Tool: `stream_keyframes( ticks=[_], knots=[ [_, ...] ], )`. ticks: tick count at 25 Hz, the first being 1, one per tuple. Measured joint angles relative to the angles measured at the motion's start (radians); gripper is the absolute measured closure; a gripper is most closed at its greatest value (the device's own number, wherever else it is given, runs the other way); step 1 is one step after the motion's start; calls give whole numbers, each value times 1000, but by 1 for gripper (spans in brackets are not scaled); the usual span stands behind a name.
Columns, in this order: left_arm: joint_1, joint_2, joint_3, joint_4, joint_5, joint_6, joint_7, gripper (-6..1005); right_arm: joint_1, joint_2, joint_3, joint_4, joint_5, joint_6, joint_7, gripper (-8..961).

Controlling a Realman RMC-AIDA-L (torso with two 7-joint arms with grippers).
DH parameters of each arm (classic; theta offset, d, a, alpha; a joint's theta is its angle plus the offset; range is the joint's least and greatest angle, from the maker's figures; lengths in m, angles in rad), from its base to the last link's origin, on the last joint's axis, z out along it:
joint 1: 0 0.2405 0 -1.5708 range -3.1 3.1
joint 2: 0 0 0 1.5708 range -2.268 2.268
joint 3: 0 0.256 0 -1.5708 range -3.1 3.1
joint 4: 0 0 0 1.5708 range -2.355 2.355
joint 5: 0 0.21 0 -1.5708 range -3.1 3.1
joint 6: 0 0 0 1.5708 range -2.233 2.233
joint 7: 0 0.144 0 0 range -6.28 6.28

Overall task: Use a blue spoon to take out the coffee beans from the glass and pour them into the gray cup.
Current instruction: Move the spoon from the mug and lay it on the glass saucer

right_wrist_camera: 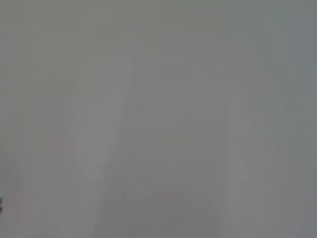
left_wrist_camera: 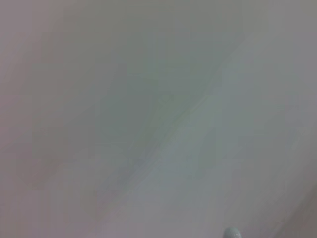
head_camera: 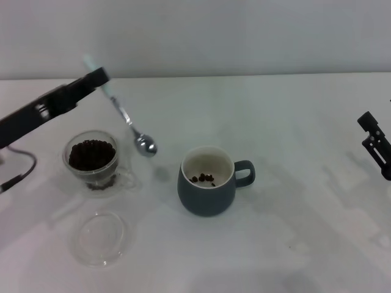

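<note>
In the head view my left gripper (head_camera: 98, 78) is shut on the pale handle of the blue spoon (head_camera: 125, 116), held in the air. The spoon slants down to the right, and its shiny bowl (head_camera: 146, 145) hangs between the glass and the gray cup. The glass (head_camera: 93, 160) stands at the left, full of dark coffee beans (head_camera: 91, 154). The gray cup (head_camera: 208, 180) stands at the middle with a few coffee beans (head_camera: 203, 178) on its cream bottom, handle pointing right. A pale spoon tip (left_wrist_camera: 231, 233) shows in the left wrist view. My right gripper (head_camera: 376, 143) is parked at the far right.
A flat clear round glass dish (head_camera: 101, 237) lies on the white table (head_camera: 293, 232) in front of the glass. A black cable (head_camera: 18, 171) runs along the left edge. The right wrist view shows only the blank surface.
</note>
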State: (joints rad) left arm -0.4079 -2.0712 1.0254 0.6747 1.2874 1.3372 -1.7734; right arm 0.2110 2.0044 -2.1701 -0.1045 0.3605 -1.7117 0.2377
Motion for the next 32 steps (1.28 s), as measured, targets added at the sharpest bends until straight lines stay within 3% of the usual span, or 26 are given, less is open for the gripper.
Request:
stream_keyframes(
  ticks=[3, 4, 7, 22, 32],
  knots=[
    [39, -1, -19, -6, -16, 26, 31, 874, 0, 0, 1, 0, 1, 0, 0, 303],
    [79, -1, -26, -19, -40, 40, 73, 874, 1, 0, 1, 0, 1, 0, 0, 303],
    [100, 0, -26, -42, -47, 53, 117, 875, 3, 0, 2, 4, 2, 2, 0, 303],
    [117, 6, -28, -163, -47, 60, 276, 875, 6, 2, -6, 13, -6, 15, 6, 302],
    [193, 6, -33, -171, -48, 66, 332, 875, 1, 2, -1, 12, -2, 19, 8, 302]
  ],
)
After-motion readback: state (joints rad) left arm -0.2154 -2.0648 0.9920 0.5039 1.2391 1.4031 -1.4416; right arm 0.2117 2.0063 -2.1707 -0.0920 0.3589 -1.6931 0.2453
